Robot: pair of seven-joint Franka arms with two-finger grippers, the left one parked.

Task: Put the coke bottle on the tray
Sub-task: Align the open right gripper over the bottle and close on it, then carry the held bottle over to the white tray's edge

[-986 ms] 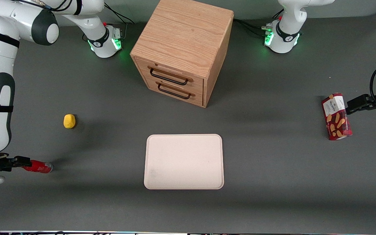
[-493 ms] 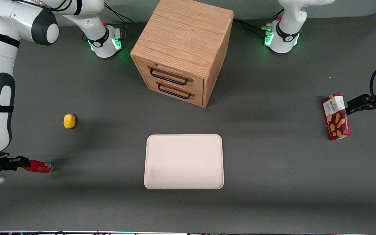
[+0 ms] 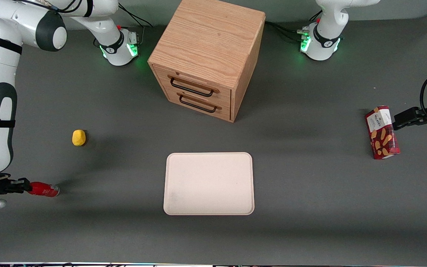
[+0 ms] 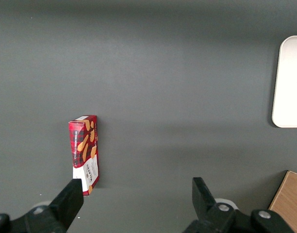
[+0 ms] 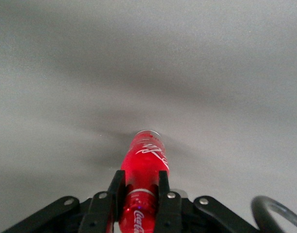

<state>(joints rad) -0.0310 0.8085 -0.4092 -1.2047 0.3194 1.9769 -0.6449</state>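
The tool (image 5: 140, 194) is clamped tight on the coke bottle (image 5: 144, 162), fingers pinching the narrower capped end so the fat body sticks out below, which I'd guess makes it easy to lift and carry. The bottle stands upright on the worktop (image 3: 124, 237) at the working arm's end, well apart from the tray (image 3: 209, 184), nearer the front camera than the yellow lump (image 3: 79, 137). The arm reaches in from above, the tool pointing almost straight down.
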